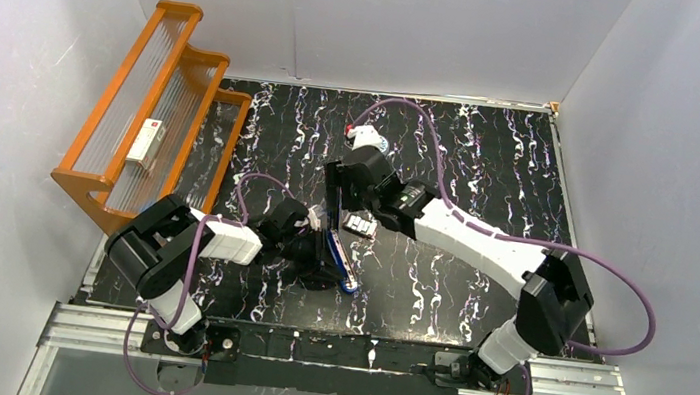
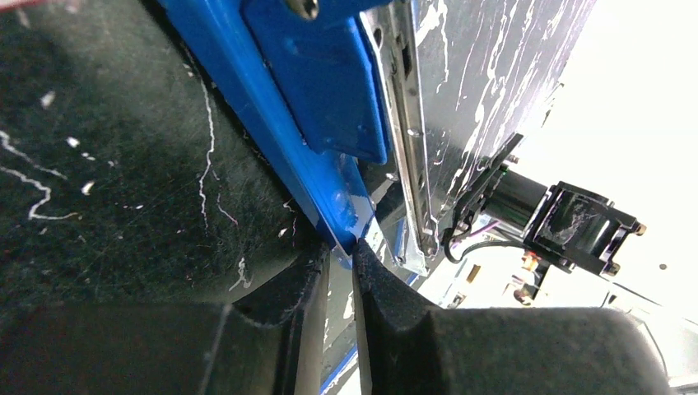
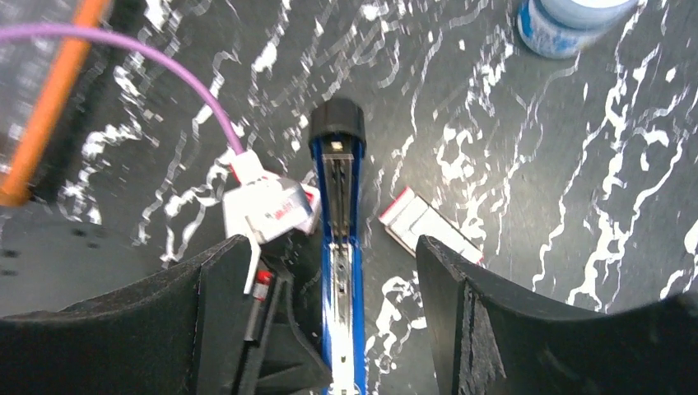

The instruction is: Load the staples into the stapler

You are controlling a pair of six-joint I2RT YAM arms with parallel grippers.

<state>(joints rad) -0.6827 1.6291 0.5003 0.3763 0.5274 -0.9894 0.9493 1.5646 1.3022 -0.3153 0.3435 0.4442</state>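
The blue stapler (image 1: 342, 263) lies open on the black marbled table, its metal rail (image 3: 340, 247) facing up and its black end (image 3: 336, 123) at the far end. My left gripper (image 1: 317, 254) is shut on the stapler's thin blue edge (image 2: 329, 185), fingertips (image 2: 374, 267) pinching it. My right gripper (image 3: 332, 247) is open and empty, hovering straight above the rail with a finger on each side. The red-and-white staple box (image 3: 428, 226) lies on the table just right of the stapler; it also shows in the top view (image 1: 360, 225).
An orange stepped rack (image 1: 149, 122) stands at the far left and holds a longer white box (image 1: 146, 142). A small white and light-blue item (image 1: 365, 138) stands behind the right gripper; it also shows in the right wrist view (image 3: 568, 20). The left arm's purple cable (image 3: 165, 78) runs beside the stapler.
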